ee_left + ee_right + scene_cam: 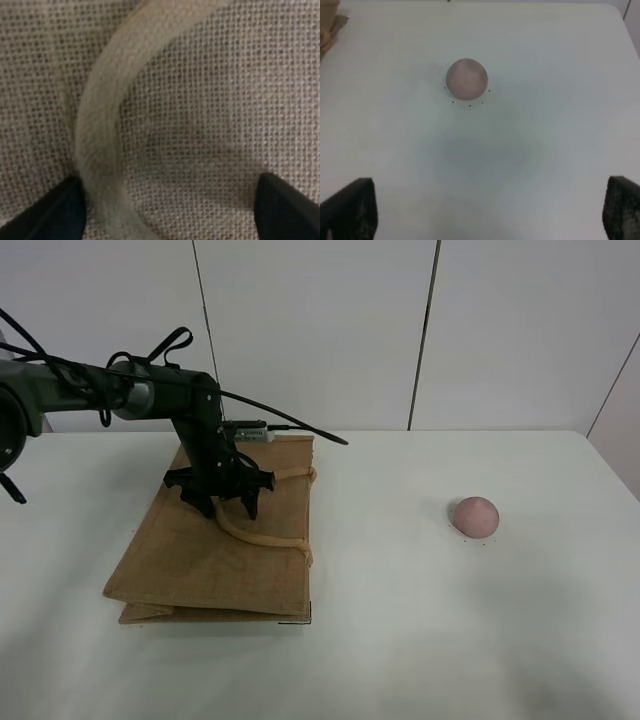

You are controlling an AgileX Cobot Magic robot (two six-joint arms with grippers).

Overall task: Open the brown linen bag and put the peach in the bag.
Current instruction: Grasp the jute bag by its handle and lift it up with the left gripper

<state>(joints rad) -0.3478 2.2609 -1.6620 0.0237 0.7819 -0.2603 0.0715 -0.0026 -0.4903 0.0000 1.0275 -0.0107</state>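
The brown linen bag [200, 560] lies flat on the white table [420, 640] at the left, with a lighter loop handle [265, 538] on top of it. My left gripper [228, 508] is open and pressed down close onto the bag. In the left wrist view the handle [100, 125] runs over the weave [215, 100] just inside one finger of the open gripper [167, 215]. The pink peach [475, 516] sits on the table at the right, apart from the bag. My right gripper [485, 212] is open and empty, with the peach [466, 78] ahead of it.
A corner of the bag [327, 25] shows at the edge of the right wrist view. The right arm is out of the exterior view. White wall panels [320, 330] stand behind the table.
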